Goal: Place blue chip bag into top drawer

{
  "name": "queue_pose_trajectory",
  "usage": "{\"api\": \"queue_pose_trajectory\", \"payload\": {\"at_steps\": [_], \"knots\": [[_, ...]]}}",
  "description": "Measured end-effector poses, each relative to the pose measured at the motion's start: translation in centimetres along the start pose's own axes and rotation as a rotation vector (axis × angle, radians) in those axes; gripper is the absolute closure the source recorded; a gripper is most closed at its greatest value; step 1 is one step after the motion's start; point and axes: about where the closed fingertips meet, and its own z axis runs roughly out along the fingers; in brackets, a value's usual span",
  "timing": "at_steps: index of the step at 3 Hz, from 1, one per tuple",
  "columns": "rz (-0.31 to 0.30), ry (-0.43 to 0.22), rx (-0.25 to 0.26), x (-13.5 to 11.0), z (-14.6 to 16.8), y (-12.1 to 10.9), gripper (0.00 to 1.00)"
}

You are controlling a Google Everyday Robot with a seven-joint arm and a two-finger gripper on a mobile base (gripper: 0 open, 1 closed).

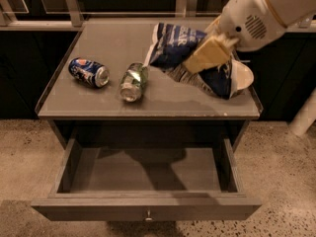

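Nearest to the camera is the top drawer (148,201), pulled out wide, with its small knob (147,214) at the middle of the front panel. Its inside is open from wall to wall, and only a shadow lies on the bottom. Under it is a speckled floor (19,152). Behind and above the drawer is the table (113,43), which has a thin raised edge on the left side. On its left part a blue soda can (89,72) lies on its side, and just beside it, apart from it, lies a green and silver can (132,82). Between these cans and the front edge the top is bare. To the right, the blue chip bag (175,43) is over the right half of the table. Its long axis runs diagonally, with the lettered end toward the back left and the crumpled end toward the front right corner. That lower end covers a part of a white bowl (243,75). The gripper (207,53) comes from the upper right on a white arm (261,14) and its tan fingers (210,56) are closed upon the middle of the bag.
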Motion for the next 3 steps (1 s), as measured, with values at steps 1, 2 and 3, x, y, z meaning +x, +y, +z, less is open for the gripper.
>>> {"api": "queue_pose_trajectory", "payload": {"at_steps": [1, 2, 3], "knots": [[0.092, -0.006, 0.005, 3.2, 0.8, 3.5, 1.00], [0.184, -0.006, -0.008, 7.9, 3.9, 4.7, 1.00], [0.247, 0.000, -0.004, 11.8, 7.2, 5.0, 1.00]]}}
